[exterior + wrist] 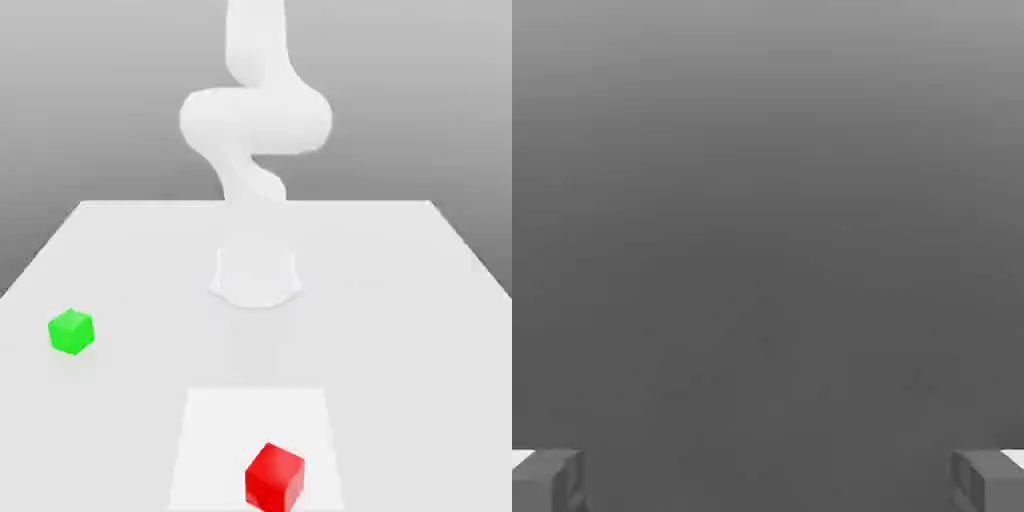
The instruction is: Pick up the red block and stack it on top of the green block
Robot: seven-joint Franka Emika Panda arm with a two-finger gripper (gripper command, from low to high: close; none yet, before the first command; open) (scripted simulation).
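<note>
Red block (274, 477) sits by the table's (420, 300) near edge, on a paler square patch (215, 440). You see the green block (71, 331) well apart, near the exterior view's left edge. Gripper (768, 480) fingers (547, 480) stand wide apart, holding nothing.

- The exterior view looks from in front of the arm (255, 110), raised above the table (400, 300) and tilted down across it toward the arm's base (255, 275).
- It stands back enough that the table's far edge lies behind the base, with grey backdrop beyond.
- The red block (274, 477) sits nearest this camera, in front of the base; the green block (71, 331) lies off toward the exterior view's left of the base.
- The hand view looks out between the gripper (768, 480), whose two fingers (547, 480) sit wide apart at the frame's corners, facing a plain grey surface.
- I cannot tell any part of the scene that both views share.
</note>
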